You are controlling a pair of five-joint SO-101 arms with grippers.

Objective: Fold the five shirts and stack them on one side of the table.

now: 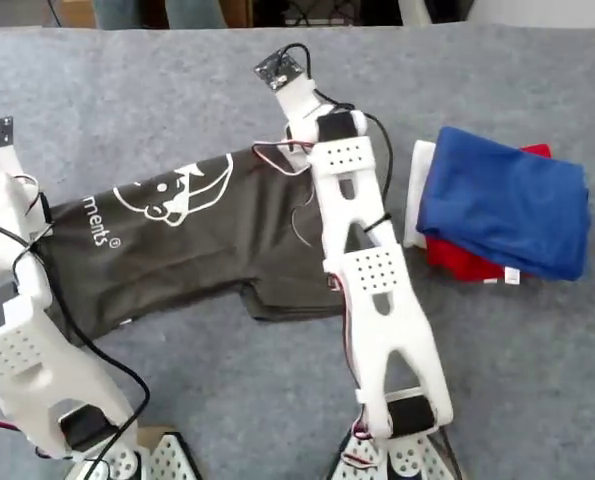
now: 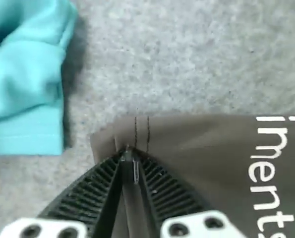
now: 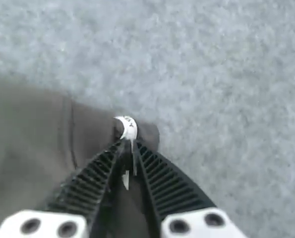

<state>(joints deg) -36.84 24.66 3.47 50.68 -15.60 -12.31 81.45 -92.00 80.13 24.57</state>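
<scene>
We see the dark grey shirt (image 1: 197, 240) lying on the grey table (image 1: 497, 390), from the left edge to the middle of the high view. It is partly folded into a long strip, with a white drawing on it. The left gripper (image 2: 130, 161) has its jaws closed tight on a stitched corner of this shirt. The right gripper (image 3: 130, 151) has its jaws closed tight too, pinching the shirt's edge right by a small white tag (image 3: 128, 128). So both arms hold the same shirt.

On the right side of the high view there is a pile. A blue shirt (image 1: 502, 205) is on top, a red shirt (image 1: 462, 262) peeks out under it, and a white shirt (image 1: 419, 190) peeks out at the pile's left edge. We think these 3 are done. A teal shirt (image 2: 23, 74) lies crumpled near the dark one, not touching it. We think it is not folded yet. So we judge that 3 of 5 are finished, 1 is in hand and 1 waits. The dark shirt needs more folds, then a trip to the pile.
</scene>
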